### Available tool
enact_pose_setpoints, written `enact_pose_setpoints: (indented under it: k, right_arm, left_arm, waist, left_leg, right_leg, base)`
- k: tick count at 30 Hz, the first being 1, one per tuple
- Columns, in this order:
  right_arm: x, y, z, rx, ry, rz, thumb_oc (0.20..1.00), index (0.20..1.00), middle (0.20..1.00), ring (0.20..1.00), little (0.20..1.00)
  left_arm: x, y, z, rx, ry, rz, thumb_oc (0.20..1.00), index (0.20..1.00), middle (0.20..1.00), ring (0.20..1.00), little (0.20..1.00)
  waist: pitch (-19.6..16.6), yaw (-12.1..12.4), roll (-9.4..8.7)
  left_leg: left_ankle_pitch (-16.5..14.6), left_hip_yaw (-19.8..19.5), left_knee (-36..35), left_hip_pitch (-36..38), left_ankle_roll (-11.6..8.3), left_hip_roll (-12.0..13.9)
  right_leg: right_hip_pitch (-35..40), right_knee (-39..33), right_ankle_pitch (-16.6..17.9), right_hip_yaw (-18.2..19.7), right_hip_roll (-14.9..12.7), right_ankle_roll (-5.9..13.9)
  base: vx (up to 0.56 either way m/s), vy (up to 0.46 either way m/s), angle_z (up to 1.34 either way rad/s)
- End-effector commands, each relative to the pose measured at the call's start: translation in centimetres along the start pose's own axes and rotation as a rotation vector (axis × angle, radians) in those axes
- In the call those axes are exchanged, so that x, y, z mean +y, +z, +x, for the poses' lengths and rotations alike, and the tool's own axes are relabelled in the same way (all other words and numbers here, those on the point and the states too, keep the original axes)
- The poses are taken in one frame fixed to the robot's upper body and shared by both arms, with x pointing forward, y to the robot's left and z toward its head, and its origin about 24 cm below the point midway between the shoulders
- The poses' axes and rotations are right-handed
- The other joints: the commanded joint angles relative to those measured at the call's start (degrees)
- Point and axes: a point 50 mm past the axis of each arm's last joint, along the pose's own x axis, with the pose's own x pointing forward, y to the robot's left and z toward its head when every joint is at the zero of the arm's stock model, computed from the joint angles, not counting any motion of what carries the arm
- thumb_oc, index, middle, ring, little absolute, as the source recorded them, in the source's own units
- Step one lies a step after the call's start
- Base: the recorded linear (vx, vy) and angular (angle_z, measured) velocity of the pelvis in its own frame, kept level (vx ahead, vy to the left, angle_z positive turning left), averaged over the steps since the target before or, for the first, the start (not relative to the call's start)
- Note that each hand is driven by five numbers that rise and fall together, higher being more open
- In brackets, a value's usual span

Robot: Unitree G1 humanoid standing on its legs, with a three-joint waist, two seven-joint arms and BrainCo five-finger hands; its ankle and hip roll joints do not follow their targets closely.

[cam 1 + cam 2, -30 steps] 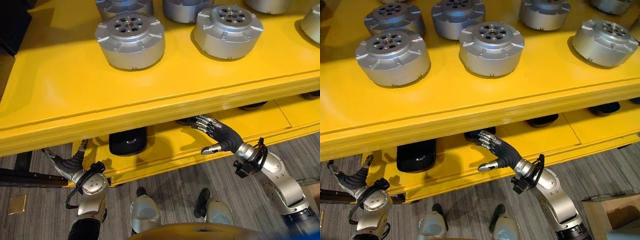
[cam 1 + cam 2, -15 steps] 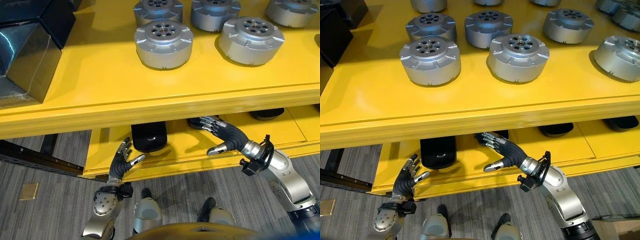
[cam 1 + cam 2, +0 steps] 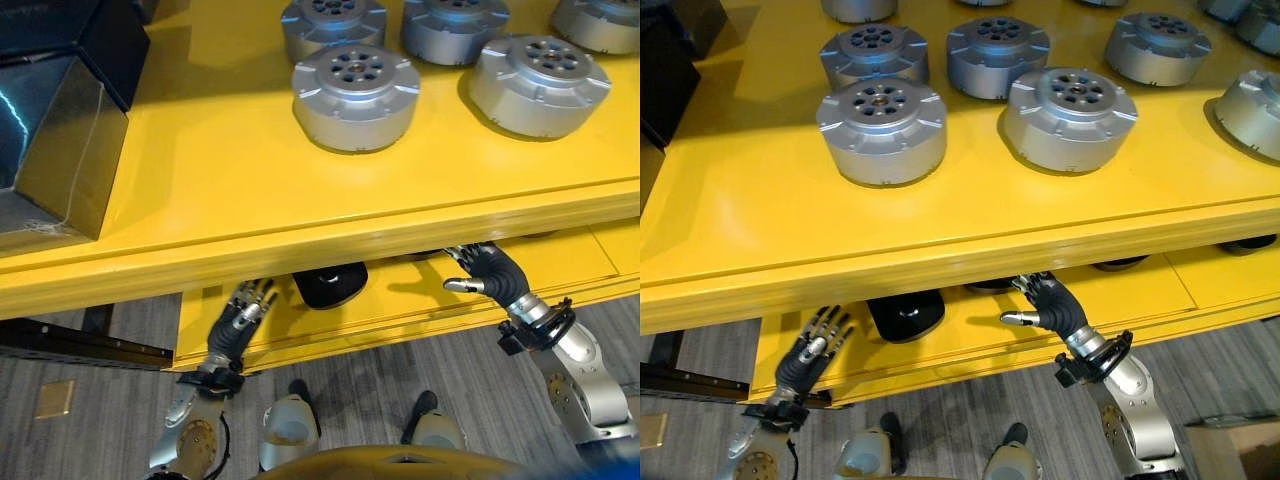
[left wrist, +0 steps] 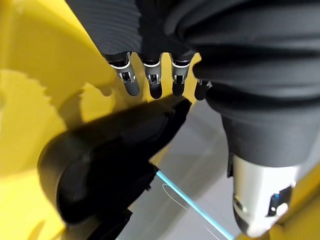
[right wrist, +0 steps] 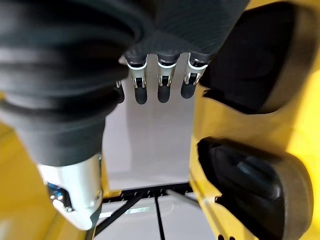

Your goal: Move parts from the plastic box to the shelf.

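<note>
Parts (image 3: 881, 130), ribbed silver metal discs, crowd the glossy yellow shelf (image 3: 760, 230).

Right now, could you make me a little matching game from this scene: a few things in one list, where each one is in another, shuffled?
Things:
1. silver parts
2. black part
3. left hand
4. dark box

Places:
A. on the lower shelf
B. left end of the top shelf
C. in rows on the top shelf
D. open, at the lower shelf's front edge

Pairs: 1-C, 2-A, 3-D, 4-B
</note>
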Motion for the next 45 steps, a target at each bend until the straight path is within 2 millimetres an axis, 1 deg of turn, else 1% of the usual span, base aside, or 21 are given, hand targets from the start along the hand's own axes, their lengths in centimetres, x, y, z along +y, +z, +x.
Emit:
enact_pose_setpoints:
  k: [1, 3, 5, 7, 10, 13, 14, 16, 17, 18, 20, 21, 22, 23, 26, 29, 33, 35, 38, 42, 45]
  right_arm:
    - [-0.8, 3.4, 0.5, -0.159, 0.041, -0.095, 1.000, 1.000, 1.000, 1.000, 1.000]
    - [-1.0, 3.5, 0.2, -0.159, 0.064, -0.087, 1.000, 1.000, 1.000, 1.000, 1.000]
    - [-1.1, 3.8, 0.2, -0.162, 0.087, -0.076, 1.000, 1.000, 1.000, 1.000, 1.000]
    - [-0.4, 3.6, 1.2, -0.158, 0.164, -0.072, 1.000, 1.000, 1.000, 1.000, 1.000]
    - [1.2, 3.3, 2.6, -0.122, 0.240, -0.086, 1.000, 1.000, 1.000, 1.000, 1.000]
    - [2.4, 3.0, 2.7, -0.104, 0.310, -0.073, 1.000, 1.000, 1.000, 1.000, 1.000]
    - [2.8, 2.9, 2.8, -0.105, 0.329, -0.059, 1.000, 1.000, 1.000, 1.000, 1.000]
    - [3.3, 2.9, 2.7, -0.091, 0.365, -0.057, 1.000, 1.000, 1.000, 1.000, 1.000]
    - [3.4, 3.1, 2.4, -0.081, 0.389, -0.072, 1.000, 1.000, 1.000, 1.000, 1.000]
    - [3.4, 3.1, 2.3, -0.077, 0.394, -0.082, 1.000, 1.000, 1.000, 1.000, 1.000]
    - [3.2, 3.2, 2.2, -0.064, 0.386, -0.115, 1.000, 1.000, 1.000, 1.000, 1.000]
    - [3.1, 3.3, 2.1, -0.063, 0.379, -0.119, 1.000, 1.000, 1.000, 1.000, 1.000]
    - [2.7, 3.5, 2.1, -0.064, 0.372, -0.129, 1.000, 1.000, 1.000, 1.000, 1.000]
    - [2.5, 3.5, 2.1, -0.066, 0.373, -0.137, 1.000, 1.000, 1.000, 1.000, 1.000]
    - [1.6, 3.3, 3.1, -0.065, 0.379, -0.176, 1.000, 1.000, 1.000, 1.000, 1.000]
    - [1.5, 3.0, 3.3, -0.042, 0.371, -0.196, 1.000, 1.000, 1.000, 1.000, 1.000]
    - [0.9, 2.6, 2.7, -0.004, 0.302, -0.141, 1.000, 1.000, 1.000, 1.000, 1.000]
    - [0.7, 2.4, 2.6, 0.007, 0.276, -0.138, 1.000, 1.000, 1.000, 1.000, 1.000]
    - [0.5, 2.1, 1.8, 0.022, 0.280, -0.126, 1.000, 1.000, 1.000, 1.000, 1.000]
    - [0.6, 1.5, 1.4, 0.026, 0.258, -0.124, 1.000, 1.000, 1.000, 1.000, 1.000]
    - [0.7, 1.6, 0.9, -0.011, 0.196, -0.160, 1.000, 1.000, 1.000, 1.000, 1.000]
  left_arm:
    - [-1.6, 1.3, 0.4, -0.080, -0.081, 0.064, 1.000, 1.000, 1.000, 1.000, 1.000]
    - [-1.8, 1.4, 0.4, -0.074, -0.083, 0.076, 1.000, 1.000, 1.000, 1.000, 1.000]
    - [-1.9, 1.3, 0.5, -0.070, -0.070, 0.087, 1.000, 1.000, 1.000, 1.000, 1.000]
    - [-1.9, 1.3, 0.8, -0.069, -0.041, 0.099, 1.000, 1.000, 1.000, 1.000, 1.000]
    - [-2.6, 1.6, 1.2, -0.075, -0.074, 0.085, 1.000, 1.000, 1.000, 1.000, 1.000]
    - [-3.5, 2.7, 1.1, -0.152, -0.113, -0.033, 1.000, 1.000, 1.000, 1.000, 1.000]
    - [-3.8, 3.0, 0.8, -0.163, -0.141, -0.035, 1.000, 1.000, 1.000, 1.000, 1.000]
    - [-3.7, 2.1, 0.4, -0.099, -0.126, -0.039, 1.000, 1.000, 1.000, 1.000, 1.000]
    - [-3.6, 1.7, -0.5, -0.067, -0.161, -0.073, 1.000, 1.000, 1.000, 1.000, 1.000]
    - [-3.7, 1.5, -0.7, -0.061, -0.194, -0.085, 1.000, 1.000, 1.000, 1.000, 1.000]
    - [-3.7, 1.3, -1.0, -0.038, -0.235, -0.069, 1.000, 1.000, 1.000, 1.000, 1.000]
    - [-3.8, 1.2, -1.1, -0.030, -0.261, -0.076, 1.000, 1.000, 1.000, 1.000, 1.000]
    - [-3.7, 1.4, -1.3, -0.019, -0.278, -0.053, 1.000, 1.000, 1.000, 1.000, 1.000]
    - [-3.6, 1.4, -1.3, -0.013, -0.285, -0.043, 1.000, 1.000, 1.000, 1.000, 1.000]
    - [-3.0, 0.9, -1.3, -0.005, -0.251, -0.066, 1.000, 1.000, 1.000, 1.000, 1.000]
    - [-2.7, 0.5, -1.3, -0.013, -0.231, -0.074, 1.000, 1.000, 1.000, 1.000, 1.000]
    - [-3.4, 0.2, -1.3, 0.008, -0.293, -0.031, 1.000, 1.000, 1.000, 1.000, 1.000]
    - [-3.6, 0.0, -1.5, 0.037, -0.333, 0.031, 1.000, 1.000, 1.000, 1.000, 1.000]
    - [-4.2, -0.3, -2.1, 0.084, -0.459, 0.021, 1.000, 1.000, 1.000, 1.000, 1.000]
    - [-4.5, -1.0, -2.8, 0.134, -0.543, -0.024, 1.000, 1.000, 1.000, 1.000, 1.000]
    - [-4.5, -1.4, -2.8, 0.155, -0.549, -0.065, 1.000, 1.000, 1.000, 1.000, 1.000]
  waist:
    - [0.9, 0.6, 2.52]
    - [0.2, 0.1, 2.41]
    - [-0.3, 0.0, 2.40]
    - [-0.5, 1.0, 2.35]
    - [-1.1, 2.4, 2.99]
    - [-1.6, 3.9, 3.20]
    - [-1.5, 4.5, 3.12]
    - [-1.1, 5.0, 3.31]
    - [-1.0, 5.2, 4.28]
    - [-0.8, 5.2, 4.52]
    - [-0.5, 4.7, 4.75]
    - [-0.5, 4.3, 4.64]
    - [-0.6, 3.9, 4.25]
    - [-0.7, 3.9, 3.98]
    - [-0.8, 3.9, 3.97]
    - [-1.9, 3.5, 4.05]
    - [-2.1, 2.2, 4.37]
    - [-1.7, 1.8, 4.37]
    - [-1.4, 2.0, 4.13]
    - [-0.8, 2.5, 3.73]
    - [0.1, 2.4, 2.79]
  left_leg:
    - [2.1, 0.1, -6.5, 4.7, 2.53, -2.2]
    - [3.4, 0.0, -7.7, 4.2, 3.61, -3.1]
    - [3.5, -0.6, -8.0, 4.1, 3.71, -3.6]
    - [3.9, -1.0, -6.5, 3.4, 2.31, -3.0]
    - [5.9, -3.1, -8.0, 2.8, 0.73, -2.5]
    - [7.1, -5.0, -8.4, 2.0, -0.48, -1.6]
    - [8.0, -5.6, -8.0, 0.9, -1.43, -0.6]
    - [10.1, -6.2, -8.3, -0.3, -2.89, 1.5]
    - [12.2, -5.4, -10.2, -1.2, -3.87, 2.7]
    - [12.6, -5.8, -9.9, -1.9, -4.12, 3.0]
    - [10.1, -4.2, -6.8, -1.9, -4.32, 3.2]
    - [8.5, -3.0, -4.5, -1.7, -3.72, 3.6]
    - [5.2, -1.4, -0.3, -1.4, -2.60, 3.8]
    - [3.3, -1.2, 2.3, -1.5, -1.96, 3.5]
    - [1.0, -2.9, 10.4, -1.4, -1.18, 3.0]
    - [1.3, -3.7, 10.9, 0.8, -1.45, 3.1]
    - [-3.1, -2.7, 3.0, 5.5, -0.01, 1.2]
    - [-2.8, -2.8, 0.7, 6.6, 0.06, 1.0]
    - [-1.4, -3.0, -2.6, 7.4, 0.49, -0.4]
    - [-0.3, -2.4, -4.9, 7.7, 1.40, -1.8]
    - [0.7, -1.1, -8.1, 7.7, 1.46, -2.7]
  right_leg:
    - [1.3, 10.7, -10.3, 1.9, 0.4, 6.51]
    - [0.2, 12.8, -11.0, 3.1, 3.5, 5.27]
    - [0.0, 14.2, -12.7, 3.5, 5.0, 4.59]
    - [3.1, 8.2, -13.2, 2.1, 5.9, 3.19]
    - [5.8, 4.4, -13.2, 1.8, 7.5, 2.53]
    - [8.0, 2.6, -13.6, 0.0, 8.6, 1.45]
    - [8.7, 1.8, -13.7, -0.7, 9.3, 0.86]
    - [9.5, 0.3, -13.3, -1.8, 10.4, 0.01]
    - [9.4, -1.0, -12.9, -2.9, 10.8, -0.07]
    - [9.2, -1.1, -12.6, -3.0, 10.7, -0.07]
    - [8.9, 0.2, -13.7, -3.6, 9.5, 0.46]
    - [8.4, 0.6, -13.6, -4.2, 8.8, 0.31]
    - [7.2, 1.6, -13.7, -5.2, 7.4, 0.17]
    - [6.5, 2.1, -13.7, -5.5, 6.7, 0.02]
    - [3.5, 4.3, -13.9, -4.7, 5.9, -0.91]
    - [1.6, 5.7, -14.1, -4.2, 5.3, -1.02]
    - [-1.3, 9.5, -12.0, -4.0, 0.9, 1.96]
    - [-1.2, 9.3, -10.9, -3.5, 0.2, 2.92]
    - [-0.3, 7.4, -8.4, -3.0, -1.3, 5.11]
    - [0.6, 6.0, -6.2, -2.4, -3.3, 6.59]
    - [0.9, 1.3, -1.3, -2.9, -4.4, 8.28]
  base:
    - [-0.06, 0.009, -0.39]
    - [-0.11, -0.044, -0.19]
    - [-0.10, -0.115, 0.01]
    - [-0.10, -0.317, -0.01]
    - [-0.12, -0.334, -0.04]
    - [-0.08, -0.377, -0.09]
    - [-0.06, -0.437, 0.03]
    - [-0.06, -0.402, 0.26]
    - [-0.10, -0.249, 0.30]
    - [-0.15, -0.173, 0.28]
    - [-0.11, -0.058, 0.42]
    - [-0.16, -0.042, 0.33]
    - [-0.23, -0.014, 0.31]
    - [-0.24, 0.018, 0.41]
    - [-0.28, 0.138, 0.22]
    - [-0.19, 0.276, -0.08]
    - [-0.13, 0.339, 0.22]
    - [-0.14, 0.286, 0.43]
    - [-0.14, 0.333, 0.29]
    - [-0.11, 0.294, 0.06]
    - [-0.15, 0.175, -0.24]
